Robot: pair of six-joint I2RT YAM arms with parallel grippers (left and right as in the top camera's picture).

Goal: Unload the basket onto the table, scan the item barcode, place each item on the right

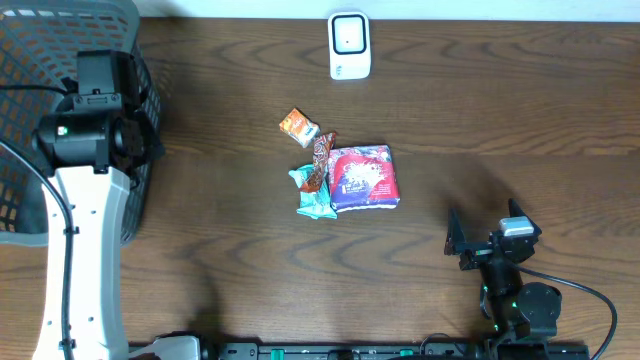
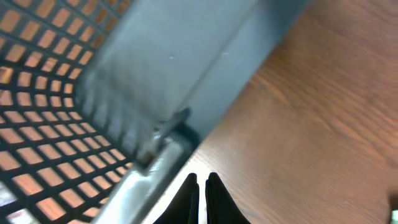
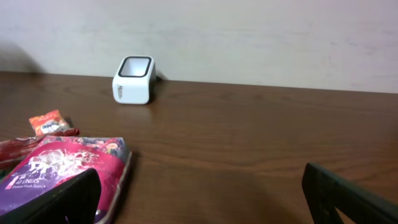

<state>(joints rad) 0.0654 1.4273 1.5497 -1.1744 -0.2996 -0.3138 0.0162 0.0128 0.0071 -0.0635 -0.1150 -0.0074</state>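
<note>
The white barcode scanner (image 1: 349, 45) stands at the table's far edge, and the right wrist view shows the scanner (image 3: 134, 79) against the wall. Mid-table lies a pile of items: a pink-purple packet (image 1: 365, 178), a small orange packet (image 1: 298, 126), a brown bar (image 1: 320, 162) and a teal packet (image 1: 314, 198). My right gripper (image 1: 487, 232) rests open and empty near the front right, pointing toward the far wall. My left gripper (image 2: 202, 182) is shut on nothing, just outside the basket's rim.
A grey mesh basket (image 1: 40, 50) fills the far left corner, with my left arm (image 1: 95, 110) over its right side. In the left wrist view the basket wall (image 2: 161, 68) is close to the fingertips. A pale wall runs behind the scanner.
</note>
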